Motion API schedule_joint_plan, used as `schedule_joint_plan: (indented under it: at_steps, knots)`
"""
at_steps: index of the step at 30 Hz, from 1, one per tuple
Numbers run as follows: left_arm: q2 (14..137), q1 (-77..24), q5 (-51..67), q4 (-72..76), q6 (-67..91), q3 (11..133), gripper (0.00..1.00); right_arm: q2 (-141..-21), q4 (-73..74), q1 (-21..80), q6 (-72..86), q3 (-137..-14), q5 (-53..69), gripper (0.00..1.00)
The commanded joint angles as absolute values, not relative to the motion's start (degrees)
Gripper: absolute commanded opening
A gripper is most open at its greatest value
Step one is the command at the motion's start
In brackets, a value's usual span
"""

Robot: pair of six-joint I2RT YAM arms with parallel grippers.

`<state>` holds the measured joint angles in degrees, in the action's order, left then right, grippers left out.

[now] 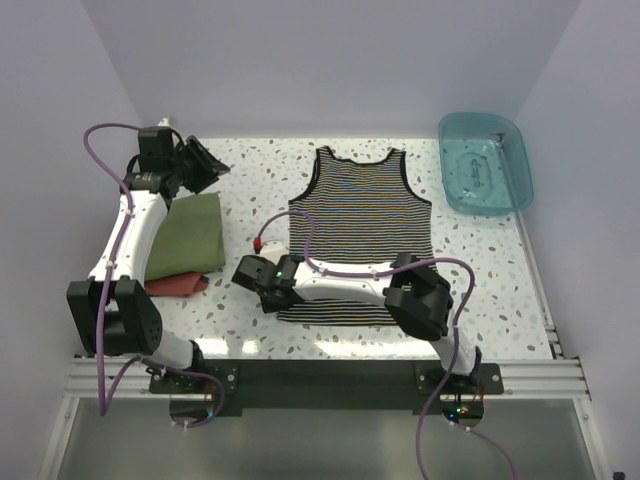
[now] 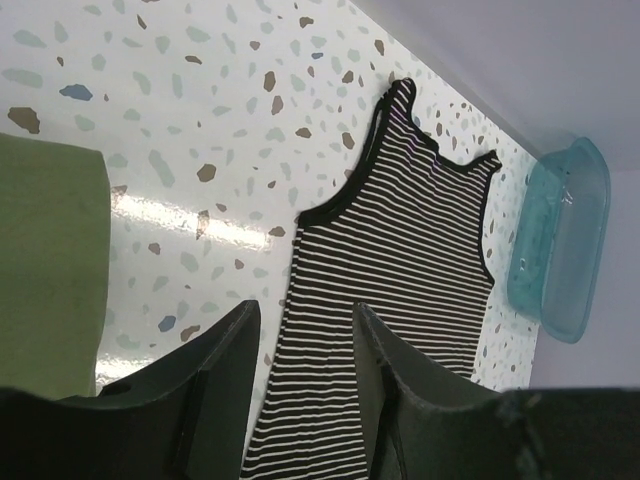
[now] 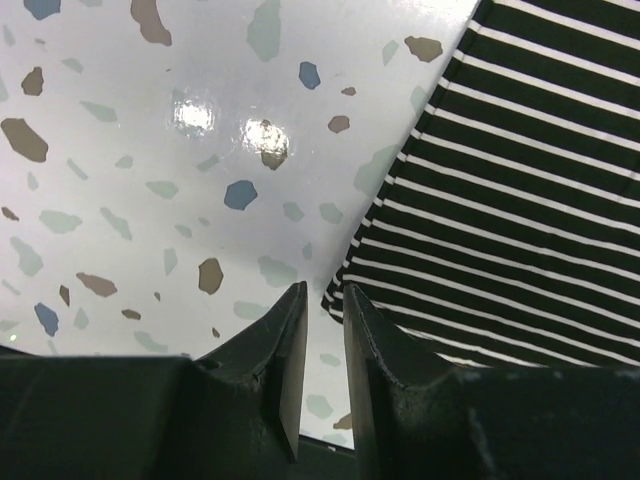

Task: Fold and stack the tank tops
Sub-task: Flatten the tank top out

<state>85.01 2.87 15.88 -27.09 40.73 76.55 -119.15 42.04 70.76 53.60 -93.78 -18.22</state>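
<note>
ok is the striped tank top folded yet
No, in the top view the striped tank top lies spread flat on the table, with both shoulder straps and most of its body showing.

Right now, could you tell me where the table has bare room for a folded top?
Bare: the strip between the green top and the striped top, and the patch right of it, nearer than the bin. Crowded: its near hem, under the right arm.

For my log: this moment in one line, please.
striped top flat; green top folded; right pincer ajar at striped hem; left pincer open, raised
</note>
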Motion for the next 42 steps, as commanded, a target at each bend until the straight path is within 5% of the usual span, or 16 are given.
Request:
schedule_joint_plan:
  at_steps: [1,24,29,42]
  knots:
    - [85.1,3.3,17.8,-24.4,39.9,76.2,0.46,-120.7,43.2,71.2,55.3,-96.9,-19.3,0.26]
    - [87.3,2.1,20.2,-15.9,42.6,65.4,0.45,-122.1,41.6,72.9,56.9,-89.2,-19.9,0.29]
    - [88.7,-2.0,18.2,-14.7,41.9,64.2,0.46,-118.0,37.7,72.9,55.4,-83.9,-19.0,0.01]
    - [96.1,-15.1,12.7,-7.2,41.9,57.9,0.55,-92.1,28.5,72.9,52.9,-62.0,-11.7,0.00]
